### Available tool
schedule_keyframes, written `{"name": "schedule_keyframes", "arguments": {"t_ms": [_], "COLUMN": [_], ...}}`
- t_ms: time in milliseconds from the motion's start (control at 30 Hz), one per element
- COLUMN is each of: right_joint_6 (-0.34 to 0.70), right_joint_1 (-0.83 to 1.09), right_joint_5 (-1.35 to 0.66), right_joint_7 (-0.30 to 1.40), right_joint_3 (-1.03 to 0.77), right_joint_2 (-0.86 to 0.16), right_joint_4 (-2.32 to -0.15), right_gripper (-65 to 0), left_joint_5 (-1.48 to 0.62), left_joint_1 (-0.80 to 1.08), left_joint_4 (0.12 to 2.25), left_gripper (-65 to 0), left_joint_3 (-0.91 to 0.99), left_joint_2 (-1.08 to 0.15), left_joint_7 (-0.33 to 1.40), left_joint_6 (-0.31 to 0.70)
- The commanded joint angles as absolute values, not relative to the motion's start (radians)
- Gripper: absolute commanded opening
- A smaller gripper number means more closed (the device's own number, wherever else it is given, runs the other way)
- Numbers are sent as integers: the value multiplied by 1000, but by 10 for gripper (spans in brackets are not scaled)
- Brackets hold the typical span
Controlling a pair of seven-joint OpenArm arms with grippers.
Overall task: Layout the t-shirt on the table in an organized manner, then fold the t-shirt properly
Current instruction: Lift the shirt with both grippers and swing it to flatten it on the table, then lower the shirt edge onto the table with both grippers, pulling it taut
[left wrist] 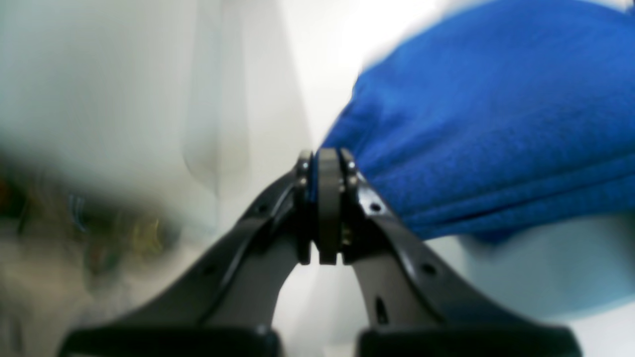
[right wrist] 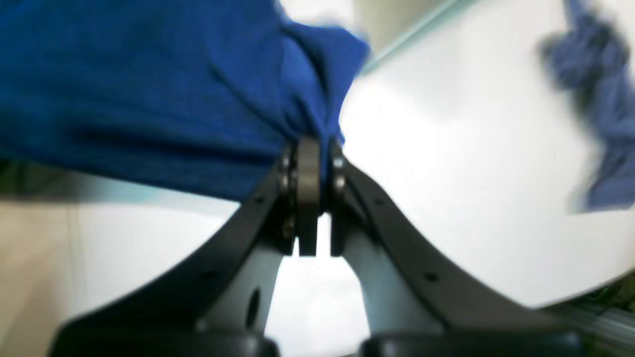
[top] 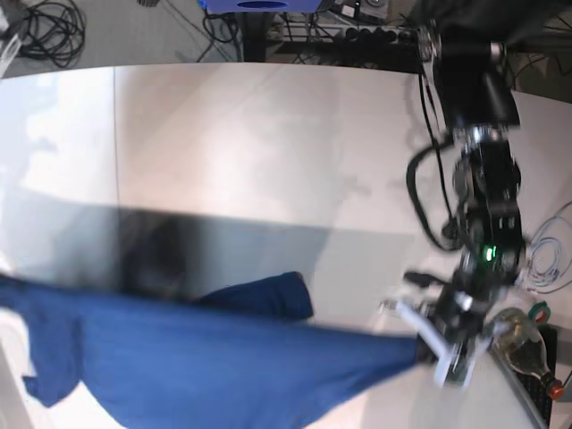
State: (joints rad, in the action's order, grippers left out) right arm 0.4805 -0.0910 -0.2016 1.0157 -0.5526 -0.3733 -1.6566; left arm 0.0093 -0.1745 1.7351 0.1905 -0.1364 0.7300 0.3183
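The blue t-shirt (top: 206, 357) hangs stretched in the air over the near part of the white table (top: 268, 152). My left gripper (top: 431, 347) is shut on its right end. In the left wrist view the left gripper (left wrist: 327, 161) pinches a bunched edge of the t-shirt (left wrist: 486, 124). In the right wrist view the right gripper (right wrist: 310, 148) is shut on another bunch of the t-shirt (right wrist: 149, 89), and a separate grey-blue cloth lies further off. In the base view the right gripper is out of frame at the left edge. A sleeve (top: 268, 295) droops behind the taut edge.
A thin dark seam (top: 116, 161) runs across the table's left part. At the right table edge lie a glass bottle (top: 523, 335), a green ring (top: 539, 312) and pale cables (top: 547, 255). Black cables (top: 45, 27) and a blue object (top: 259, 4) lie beyond the far edge.
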Motion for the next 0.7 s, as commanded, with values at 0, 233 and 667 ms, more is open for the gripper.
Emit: {"name": "schedule_keyframes", "arguments": {"t_ms": [0,233,667], "right_joint_6": [481,481,472], "right_joint_1": [-61,120,275], "right_joint_5": [-213,-209,-209], "right_joint_7": [961,710,575], "right_joint_3": [-567,-570,-576], "right_joint_2": [-361,-231,-188], "right_joint_4": [-1670,-1415,-1356], "right_gripper": [-648,-648,-648], "left_joint_5": [15,15,15], "left_joint_1": [-159,108,309], "left_joint_4": [1768,1768,1610], "left_gripper": [-650,-650,-650], "left_joint_3": [222,323,412], "left_joint_2": [-151,-150,-143], "left_joint_7": [699,659,456], "left_joint_6": [305,305,303]}}
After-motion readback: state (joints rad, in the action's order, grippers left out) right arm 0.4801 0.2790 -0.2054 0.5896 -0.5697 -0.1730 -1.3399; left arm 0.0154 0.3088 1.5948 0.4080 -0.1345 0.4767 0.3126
